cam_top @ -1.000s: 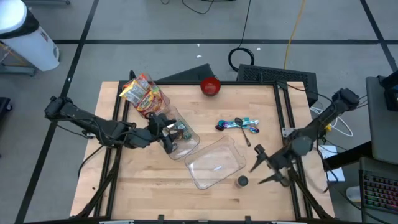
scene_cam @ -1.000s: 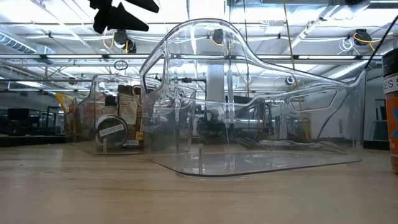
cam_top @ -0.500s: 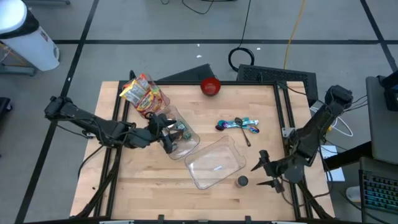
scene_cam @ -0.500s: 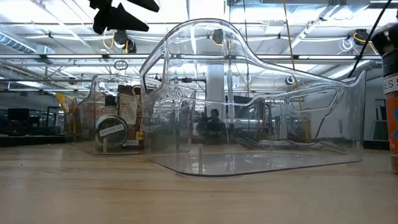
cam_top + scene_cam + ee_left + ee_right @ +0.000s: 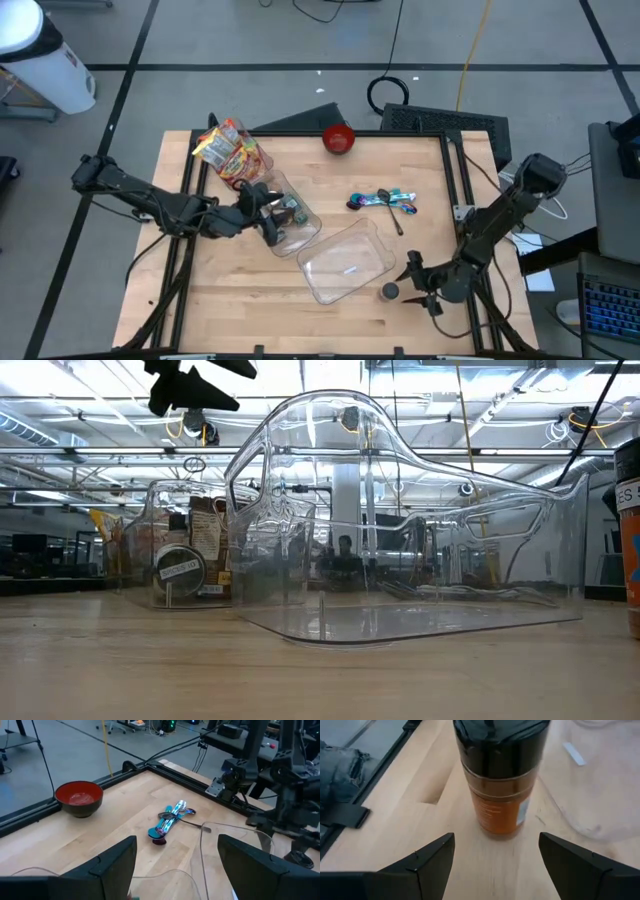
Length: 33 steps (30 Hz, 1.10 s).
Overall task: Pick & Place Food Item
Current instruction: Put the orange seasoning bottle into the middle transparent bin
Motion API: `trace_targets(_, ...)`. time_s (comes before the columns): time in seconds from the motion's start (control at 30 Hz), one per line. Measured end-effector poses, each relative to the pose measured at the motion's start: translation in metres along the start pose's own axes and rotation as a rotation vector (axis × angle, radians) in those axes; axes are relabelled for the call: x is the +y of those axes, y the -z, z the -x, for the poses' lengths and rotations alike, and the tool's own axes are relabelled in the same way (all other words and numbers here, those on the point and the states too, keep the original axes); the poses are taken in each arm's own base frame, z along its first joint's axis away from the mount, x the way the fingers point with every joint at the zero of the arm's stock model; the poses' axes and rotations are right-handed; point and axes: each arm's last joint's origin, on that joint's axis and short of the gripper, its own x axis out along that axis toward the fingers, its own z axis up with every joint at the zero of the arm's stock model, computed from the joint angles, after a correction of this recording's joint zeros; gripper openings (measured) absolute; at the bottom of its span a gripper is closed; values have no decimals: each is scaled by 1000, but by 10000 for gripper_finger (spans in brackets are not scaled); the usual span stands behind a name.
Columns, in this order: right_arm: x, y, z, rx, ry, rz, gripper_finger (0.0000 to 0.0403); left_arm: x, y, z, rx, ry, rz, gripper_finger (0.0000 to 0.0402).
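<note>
Seen from above, a wooden table [image 5: 240,300] holds two dark robot arms, one reaching in from each side.

On the left, the left arm stretches high and nearly level from the table's left edge toward the middle. Its left gripper [image 5: 268,213] hovers well above a clear container [image 5: 290,222] lying near the table's middle, fingers apart, with small packaged items inside that container. Just behind it, toward the far left corner, lies a bag of colourful snack packets [image 5: 230,150]. From this arm's wrist camera its two dark fingers [image 5: 117,865] stand wide apart with nothing between them.

Further along the far edge sits a red bowl [image 5: 339,138]. Right of centre lies a small cluster of blue and purple spoons [image 5: 382,201]. Nearer the front edge rests a second clear container [image 5: 347,262], a wide open tub, which fills most of the table-level view.

On the right, the right arm comes from the table's right side, bends down and points back toward the middle. Its right gripper [image 5: 415,287] is low at the front right, jaws spread. Just in front of its fingertips stands the food item, a small orange jar with a black lid [image 5: 389,291], upright on the wood beside the tub, not between the fingers. The right wrist camera shows the jar close ahead, both fingers [image 5: 427,865] open and clear of it.
</note>
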Motion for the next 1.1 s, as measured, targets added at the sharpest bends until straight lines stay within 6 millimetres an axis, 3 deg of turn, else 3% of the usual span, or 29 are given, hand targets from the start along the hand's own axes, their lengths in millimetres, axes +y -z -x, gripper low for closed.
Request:
trace_targets(0.33, -2, -1, -30, -95, 3, 12, 280, 3, -2, -3, -4, -17, 23, 280)
trace_targets(0.67, -5, 4, -47, -122, 13, 2, 267, 4, -2, -4, -7, -20, 31, 280)
trace_targets(0.83, 1, 0, -43, -127, -82, -13, 213, 4, -2, -4, -6, -20, 34, 280)
trace_targets(0.97, 8, -18, -31, -203, -241, -35, 162, 4, -2, -4, -5, -21, 55, 280)
trace_targets(1.1, 17, -37, -12, -323, -387, -11, 143, 4, -2, -4, -2, -16, 75, 280)
